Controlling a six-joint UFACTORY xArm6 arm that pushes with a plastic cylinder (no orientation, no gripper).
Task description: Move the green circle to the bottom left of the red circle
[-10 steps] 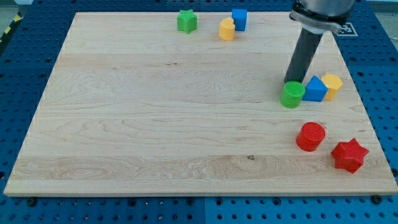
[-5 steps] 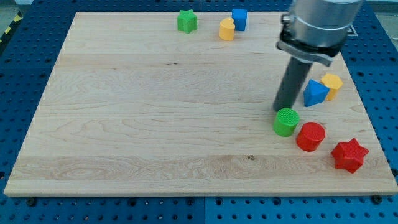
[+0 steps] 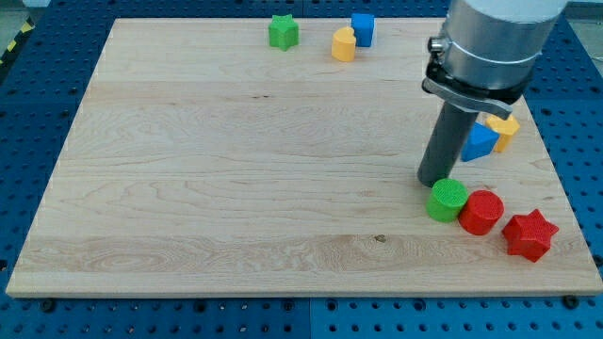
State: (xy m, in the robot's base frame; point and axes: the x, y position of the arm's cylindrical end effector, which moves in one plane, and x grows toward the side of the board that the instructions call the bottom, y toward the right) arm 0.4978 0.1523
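Green circle touching red circle, on its left.
My tip, bare rod with no jaws, sits against green's upper-left edge.

No legible text, labels, brands or numbers — nothing readable anywhere in view
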